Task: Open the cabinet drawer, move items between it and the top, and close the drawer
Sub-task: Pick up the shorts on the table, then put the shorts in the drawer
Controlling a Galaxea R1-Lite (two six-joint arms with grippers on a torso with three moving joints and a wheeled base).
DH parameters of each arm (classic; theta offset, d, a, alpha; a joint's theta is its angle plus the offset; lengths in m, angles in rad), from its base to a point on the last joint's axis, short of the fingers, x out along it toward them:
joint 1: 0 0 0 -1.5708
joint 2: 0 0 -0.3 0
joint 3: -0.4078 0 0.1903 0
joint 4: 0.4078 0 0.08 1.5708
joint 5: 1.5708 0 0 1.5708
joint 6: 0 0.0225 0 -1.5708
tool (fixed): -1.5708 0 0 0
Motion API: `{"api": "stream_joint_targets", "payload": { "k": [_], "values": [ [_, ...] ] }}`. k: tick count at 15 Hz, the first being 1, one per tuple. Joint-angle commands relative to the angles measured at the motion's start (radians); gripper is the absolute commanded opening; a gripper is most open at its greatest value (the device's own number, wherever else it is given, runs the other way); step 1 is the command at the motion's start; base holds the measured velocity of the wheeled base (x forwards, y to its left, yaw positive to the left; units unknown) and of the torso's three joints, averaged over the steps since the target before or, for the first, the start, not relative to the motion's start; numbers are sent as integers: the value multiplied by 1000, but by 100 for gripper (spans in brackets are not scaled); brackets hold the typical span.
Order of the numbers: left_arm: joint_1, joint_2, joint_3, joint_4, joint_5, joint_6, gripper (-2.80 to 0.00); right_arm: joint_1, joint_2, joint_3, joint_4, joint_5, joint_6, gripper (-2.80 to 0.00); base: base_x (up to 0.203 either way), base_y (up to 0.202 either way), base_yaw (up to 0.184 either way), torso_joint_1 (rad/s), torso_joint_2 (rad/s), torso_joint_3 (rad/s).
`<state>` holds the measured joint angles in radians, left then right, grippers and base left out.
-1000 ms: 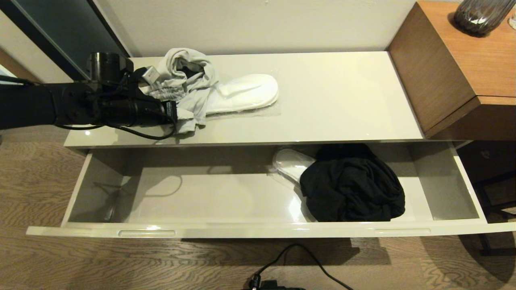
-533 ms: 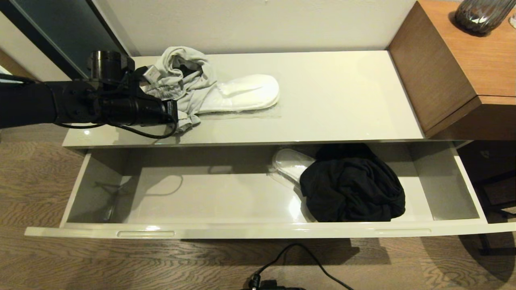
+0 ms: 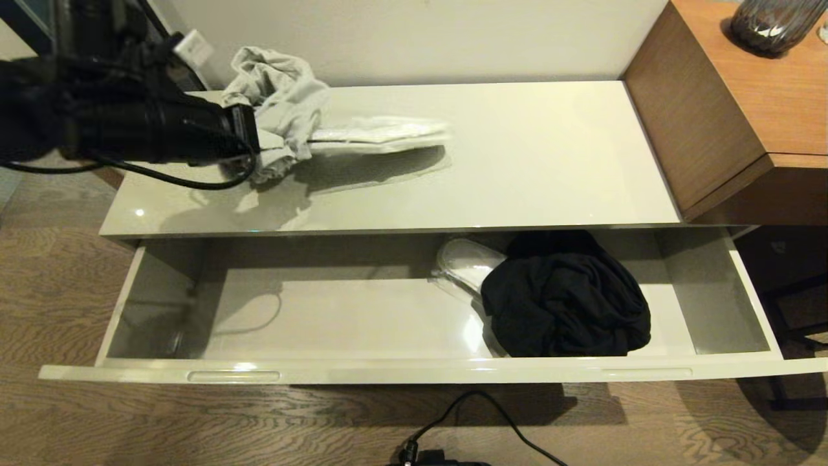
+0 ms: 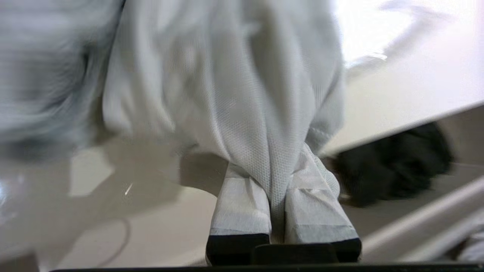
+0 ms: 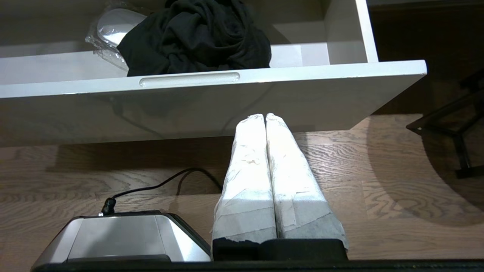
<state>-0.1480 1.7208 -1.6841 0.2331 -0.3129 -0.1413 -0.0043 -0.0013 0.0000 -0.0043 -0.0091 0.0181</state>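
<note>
The cabinet drawer point(image 3: 414, 372) stands pulled out below the glossy top point(image 3: 530, 155). My left gripper point(image 3: 255, 145) is raised over the top's left end, shut on the light grey garment point(image 3: 278, 97); in the left wrist view the cloth point(image 4: 242, 94) is pinched between the taped fingers point(image 4: 242, 204). A white slipper point(image 3: 381, 134) is up off the top, edge-on beside the garment. In the drawer lie a black garment point(image 3: 566, 304) and a sleeved slipper point(image 3: 466, 262). My right gripper point(image 5: 265, 117) is shut on nothing, low over the floor before the drawer front point(image 5: 211, 94).
A taller brown wood unit point(image 3: 731, 110) with a dark vase point(image 3: 770, 22) stands at the right end of the top. A black cable point(image 3: 479, 421) runs over the wood floor. A black metal frame point(image 5: 453, 132) stands right of the drawer.
My left gripper has shut on the grey garment and risen straight up. The garment and the white slipper have come up off the top with it.
</note>
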Motion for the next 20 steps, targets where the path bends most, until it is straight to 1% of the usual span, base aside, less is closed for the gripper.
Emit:
{"api": "stream_joint_targets", "payload": {
  "k": [1,4,10,12,14,16,18,19,20],
  "values": [
    [-31,-210,9,73,7,-7,-280,0,1,3,0,0,0,-280,0,0,0,0,0,0],
    [-39,-323,2,217,12,-10,-280,0,1,3,0,0,0,-280,0,0,0,0,0,0],
    [-61,-477,-4,402,5,-8,-280,0,1,3,0,0,0,-280,0,0,0,0,0,0],
    [-67,-505,-54,453,9,-9,-280,0,1,3,0,0,0,-280,0,0,0,0,0,0],
    [-66,-513,-68,473,11,-9,-280,0,1,3,0,0,0,-280,0,0,0,0,0,0],
    [-61,-550,-135,576,13,-9,-280,0,0,3,0,0,0,-280,0,0,0,0,0,0],
    [-59,-598,-135,653,27,-7,-280,0,1,3,0,0,-1,-280,0,0,0,0,0,0],
    [-59,-623,-132,681,76,-6,-280,0,1,3,0,0,-3,-280,0,0,0,0,0,0],
    [-57,-640,-124,702,108,-5,-280,0,1,3,0,0,-3,-280,0,0,0,0,0,0]
  ]
}}
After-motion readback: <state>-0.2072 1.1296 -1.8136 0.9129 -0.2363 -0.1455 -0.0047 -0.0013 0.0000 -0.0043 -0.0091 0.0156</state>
